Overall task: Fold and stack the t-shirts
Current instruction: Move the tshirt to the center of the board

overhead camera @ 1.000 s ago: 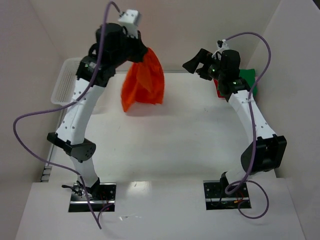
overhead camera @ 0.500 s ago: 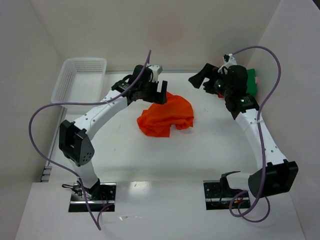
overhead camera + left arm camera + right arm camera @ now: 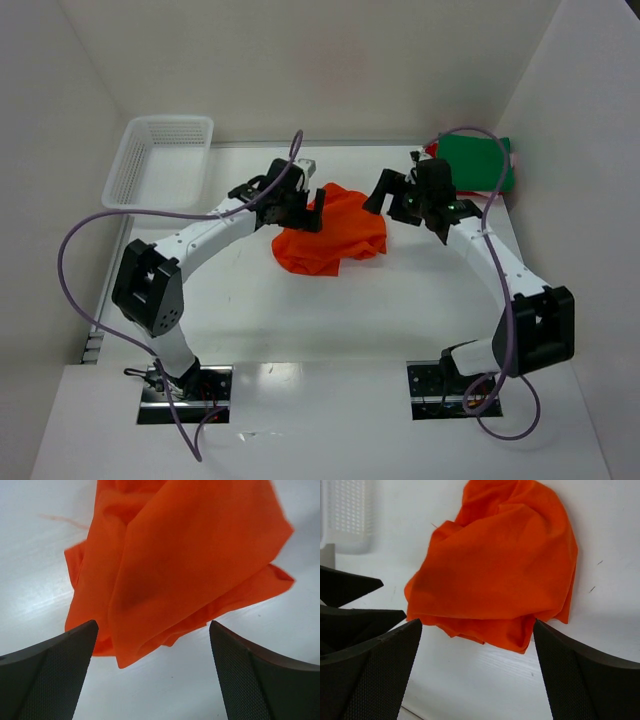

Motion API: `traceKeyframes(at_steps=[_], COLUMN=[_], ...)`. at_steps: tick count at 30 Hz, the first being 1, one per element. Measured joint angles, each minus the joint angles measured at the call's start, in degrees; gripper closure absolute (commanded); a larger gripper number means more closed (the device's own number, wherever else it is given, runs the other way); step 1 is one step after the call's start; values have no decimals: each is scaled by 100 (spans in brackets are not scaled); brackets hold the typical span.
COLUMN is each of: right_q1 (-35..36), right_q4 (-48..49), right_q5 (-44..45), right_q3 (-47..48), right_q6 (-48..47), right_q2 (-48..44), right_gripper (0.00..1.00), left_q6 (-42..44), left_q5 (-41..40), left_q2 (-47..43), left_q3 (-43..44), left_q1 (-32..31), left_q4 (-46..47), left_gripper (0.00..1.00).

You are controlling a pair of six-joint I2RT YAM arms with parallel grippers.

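Note:
The bright orange t-shirt lies crumpled in a heap on the white table, behind the middle. My left gripper is at its left edge, open, with nothing between its fingers; the orange t-shirt lies just ahead of them. My right gripper is at the heap's right edge, also open and empty, with the orange t-shirt ahead of its fingertips. A folded green t-shirt lies flat at the back right, with a red one peeking out under it.
A white mesh basket stands at the back left, also seen as the basket in the right wrist view. White walls close in the table at the back and both sides. The left gripper's fingers show at the left of the right wrist view.
The left gripper came down from high up, opened and let go of the orange t-shirt, which now lies heaped on the table. The right gripper moved down and left to the heap.

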Motion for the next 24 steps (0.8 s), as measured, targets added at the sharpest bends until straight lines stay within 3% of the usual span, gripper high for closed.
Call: traceKeyframes(at_steps=[10, 18, 24], right_q1=[938, 1633, 2168], right_q4=[15, -17, -321], right_q5=[286, 608, 1113], right_q3=[330, 1368, 2586], right_q6=[153, 223, 179], right_q2=[1207, 2041, 3130], right_gripper=[5, 6, 7], left_q6=[-741, -1458, -1598], left_q5=[-136, 490, 1075], left_q2=[-28, -1362, -1674], left_q3=[-1386, -2640, -2791], left_q1=[459, 1346, 1637], left_q4=[151, 765, 1226], left_gripper=[0, 0, 0])
